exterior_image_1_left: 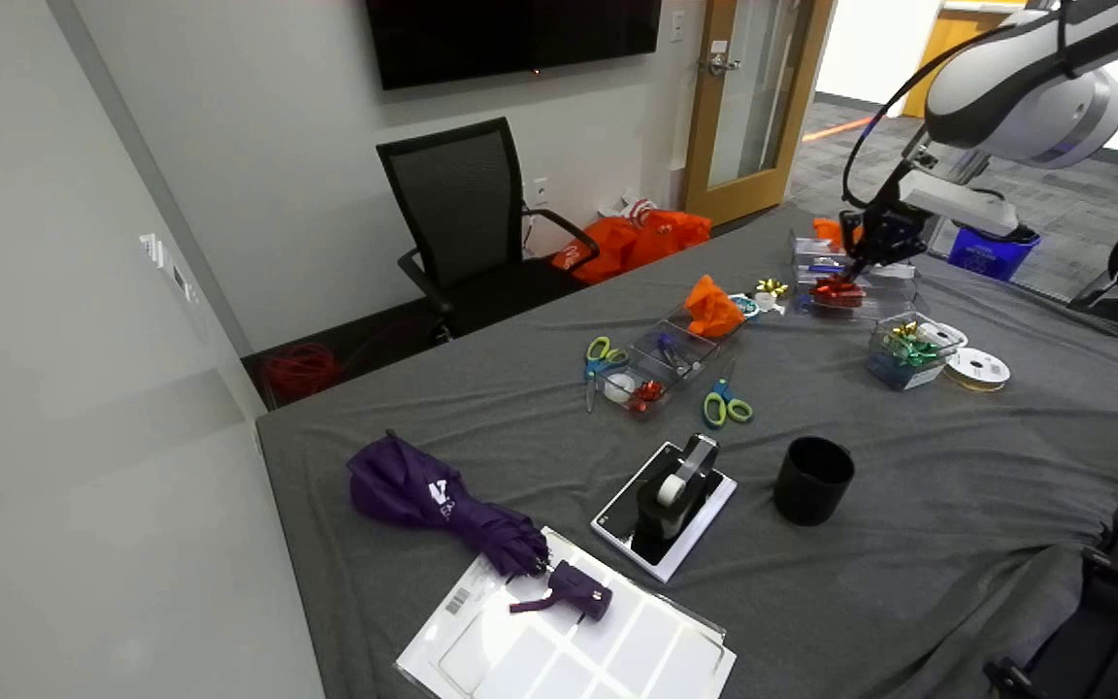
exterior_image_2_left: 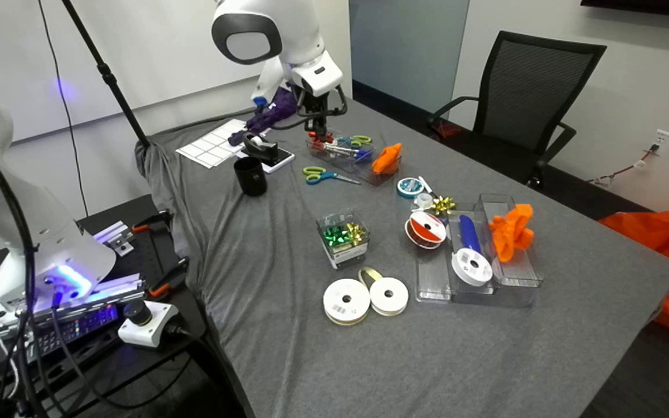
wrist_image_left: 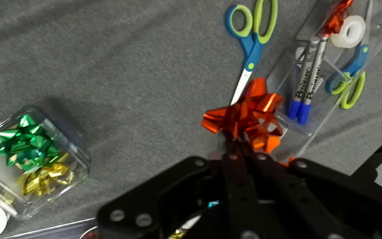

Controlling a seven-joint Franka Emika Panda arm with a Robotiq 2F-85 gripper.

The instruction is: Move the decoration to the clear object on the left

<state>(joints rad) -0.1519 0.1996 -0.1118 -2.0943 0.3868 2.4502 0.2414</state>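
Pincer [wrist_image_left: 239, 142] is clamped on the red bow [wrist_image_left: 249, 116], shiny loops sticking out past the tips in the wrist view. Bow is up off the grey-draped worktop [exterior_image_2_left: 456, 354]; how high I can't say, it's small and muddled with the clutter behind it in both exterior views. In the wrist view it overlaps the blades of the scissors [wrist_image_left: 253, 54].

Clear container [exterior_image_2_left: 351, 253]: left side of the wrist view, well apart from the bow. Green bow [wrist_image_left: 27, 142] and gold bow [wrist_image_left: 43, 179] inside, two white spools [exterior_image_2_left: 337, 299] near it.

Other side of the bow: long divided tray [wrist_image_left: 323, 127] with two blue-capped markers [wrist_image_left: 303, 76], second red bow [wrist_image_left: 337, 21], tape roll [wrist_image_left: 360, 33]. Orange piece [exterior_image_2_left: 387, 158] at one end of it. Second scissors [wrist_image_left: 356, 63] just beside the tray.

Further out, in an exterior view: larger clear tub [exterior_image_2_left: 432, 287] carrying a blue item [exterior_image_2_left: 470, 234], another spool [exterior_image_2_left: 474, 273] and an orange bundle [exterior_image_2_left: 510, 232]. Ribbon spool [exterior_image_2_left: 425, 229] just beside that.

Also out there: black mug [exterior_image_1_left: 811, 485], tape dispenser [exterior_image_1_left: 664, 510] on a flat box [exterior_image_1_left: 625, 513], purple umbrella [exterior_image_1_left: 443, 500] with one end over white sheets [exterior_image_1_left: 608, 641].
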